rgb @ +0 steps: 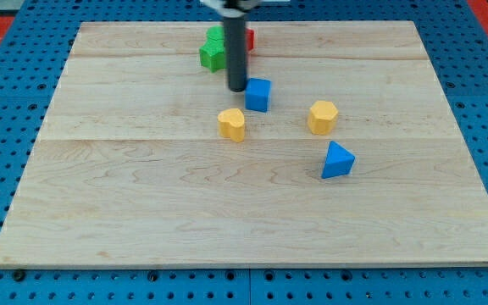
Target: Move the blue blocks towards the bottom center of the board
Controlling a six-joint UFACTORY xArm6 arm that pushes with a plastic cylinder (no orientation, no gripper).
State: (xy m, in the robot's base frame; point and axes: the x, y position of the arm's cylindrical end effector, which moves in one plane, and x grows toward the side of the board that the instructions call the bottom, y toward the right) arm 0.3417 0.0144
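My tip sits just left of the blue cube, above centre on the desk; the blue wedge lies lower right. No pincer here, only a rod. Both look light, stiff, slidey: I'd push their upper faces. No containers in sight.

Bright even light, soft shadows, sharp focus.
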